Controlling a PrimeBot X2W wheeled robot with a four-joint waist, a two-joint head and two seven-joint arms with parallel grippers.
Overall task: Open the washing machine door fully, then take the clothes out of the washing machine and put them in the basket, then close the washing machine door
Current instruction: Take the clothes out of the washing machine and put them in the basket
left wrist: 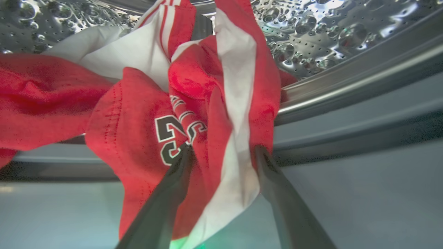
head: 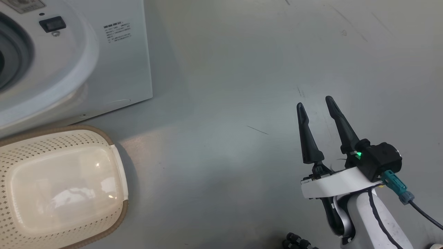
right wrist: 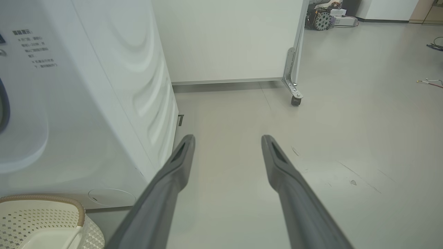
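Both jaws of the left gripper [left wrist: 223,148] stand spread astride a fold of the clothes [left wrist: 138,114] hanging from the washing machine [left wrist: 311,31] drum at twelve o'clock, while the right gripper [head: 314,102], released and empty, hovers over the floor [head: 225,155] at four o'clock.

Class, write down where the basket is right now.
In the head view the basket sits at the lower left on the floor, right by the washing machine's base.
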